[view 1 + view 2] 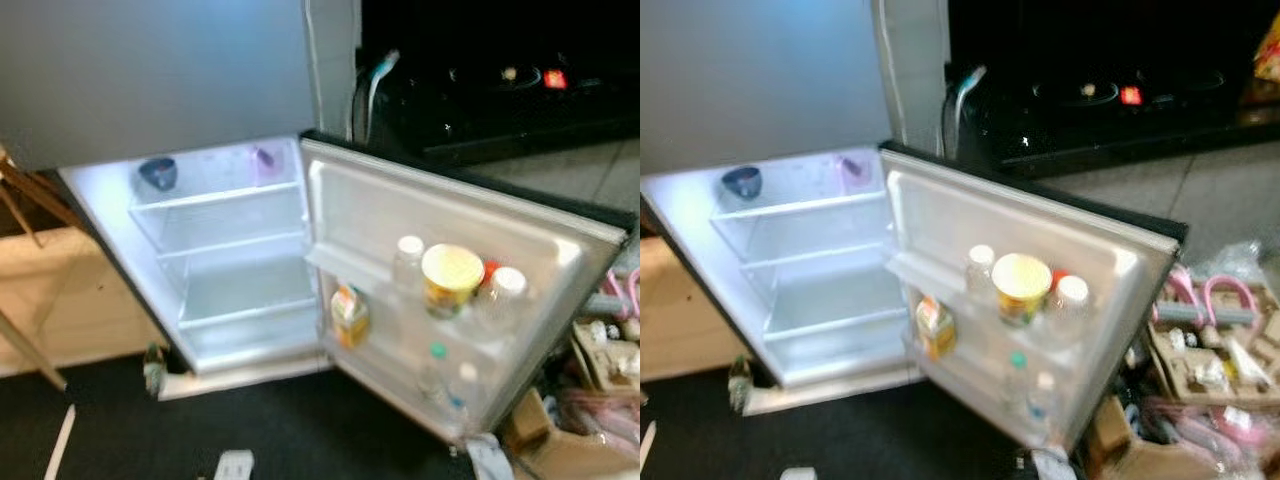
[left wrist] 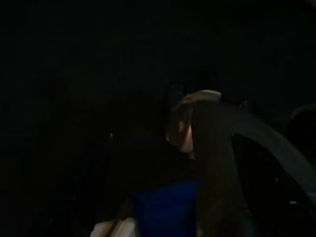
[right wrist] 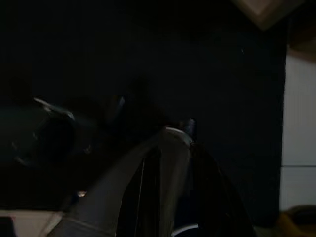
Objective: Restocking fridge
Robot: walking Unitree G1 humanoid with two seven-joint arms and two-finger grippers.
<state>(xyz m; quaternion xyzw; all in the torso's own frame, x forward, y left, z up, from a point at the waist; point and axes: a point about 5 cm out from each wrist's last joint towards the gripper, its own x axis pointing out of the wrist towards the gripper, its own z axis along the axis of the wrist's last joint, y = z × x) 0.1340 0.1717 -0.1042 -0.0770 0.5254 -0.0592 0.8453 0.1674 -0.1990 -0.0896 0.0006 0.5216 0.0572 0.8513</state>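
A small fridge (image 1: 215, 265) is seen from above with its door (image 1: 455, 300) swung wide open. A yellow-lidded tub (image 1: 451, 279), clear bottles (image 1: 408, 262) and a juice carton (image 1: 349, 315) are held in the door racks. A dark bowl (image 1: 158, 174) is set on the top shelf. Whether either gripper's fingers are spread cannot be told from the dark wrist views.

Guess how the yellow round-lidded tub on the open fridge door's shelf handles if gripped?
The yellow round-lidded tub looks wide, so long fingers may need a broad opening. It stands crowded between white-capped clear bottles, so nudging it could tip them. Its smooth wall probably slips; weight cannot be judged.
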